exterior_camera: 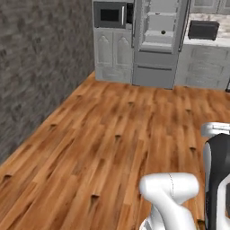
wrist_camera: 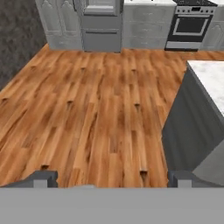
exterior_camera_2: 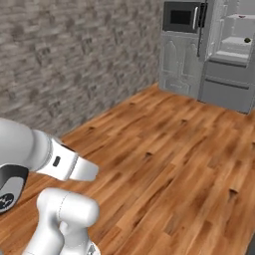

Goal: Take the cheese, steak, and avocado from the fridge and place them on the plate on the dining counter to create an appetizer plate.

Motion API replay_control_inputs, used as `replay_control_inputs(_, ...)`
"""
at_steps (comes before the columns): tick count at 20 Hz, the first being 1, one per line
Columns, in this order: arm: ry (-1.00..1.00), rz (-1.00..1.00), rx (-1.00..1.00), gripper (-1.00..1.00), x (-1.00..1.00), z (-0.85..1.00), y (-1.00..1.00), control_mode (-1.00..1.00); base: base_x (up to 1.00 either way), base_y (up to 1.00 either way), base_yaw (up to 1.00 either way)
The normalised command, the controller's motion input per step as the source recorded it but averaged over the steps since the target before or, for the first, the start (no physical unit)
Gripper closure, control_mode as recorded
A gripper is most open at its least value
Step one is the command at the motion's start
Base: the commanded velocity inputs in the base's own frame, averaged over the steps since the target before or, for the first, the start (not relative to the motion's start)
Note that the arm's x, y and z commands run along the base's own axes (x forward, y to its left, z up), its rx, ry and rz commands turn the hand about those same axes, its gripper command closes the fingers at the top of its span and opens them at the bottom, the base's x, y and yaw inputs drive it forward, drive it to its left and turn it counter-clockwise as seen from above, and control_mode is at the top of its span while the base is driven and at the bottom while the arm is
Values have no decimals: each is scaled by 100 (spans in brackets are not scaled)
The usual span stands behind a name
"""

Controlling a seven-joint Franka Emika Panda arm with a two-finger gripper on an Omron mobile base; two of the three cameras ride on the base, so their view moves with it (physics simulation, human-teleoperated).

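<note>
The fridge (exterior_camera: 156, 42) stands at the far end of the room with its upper doors open, showing pale shelves. A small dark ball, probably the avocado (exterior_camera_2: 247, 40), lies on a middle shelf, also a dark speck (exterior_camera: 162, 32) from the left base. A tiny reddish spot that may be the steak (exterior_camera_2: 242, 16) sits on a higher shelf. The cheese and the plate are out of view. My gripper (wrist_camera: 111, 179) is open and empty, its fingertips (wrist_camera: 41, 178) wide apart, looking across the floor toward the fridge (wrist_camera: 100, 26). The dining counter (wrist_camera: 212, 76) is close on the right.
Wooden floor (exterior_camera: 112, 143) stretches between me and the fridge. A grey brick wall (exterior_camera: 36, 67) runs along the left. A microwave (exterior_camera: 110, 15) sits left of the fridge, a black appliance (exterior_camera: 203, 30) on the worktop to its right, and a stove (wrist_camera: 190, 26) further right.
</note>
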Motion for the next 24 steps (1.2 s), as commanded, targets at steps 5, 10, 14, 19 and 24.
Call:
replay_control_inputs(5,0,0,0,-100,0,0,0,100,100,-70,-9)
replay_control_inputs(10,0,0,0,-100,0,0,0,100,100,-60,-13)
replay_control_inputs(14,0,0,0,-100,0,0,0,100,100,-37,-20)
replay_control_inputs(19,0,0,0,-100,0,0,0,100,100,-17,-29)
replay_control_inputs(24,0,0,0,-100,0,0,0,100,100,4,-29)
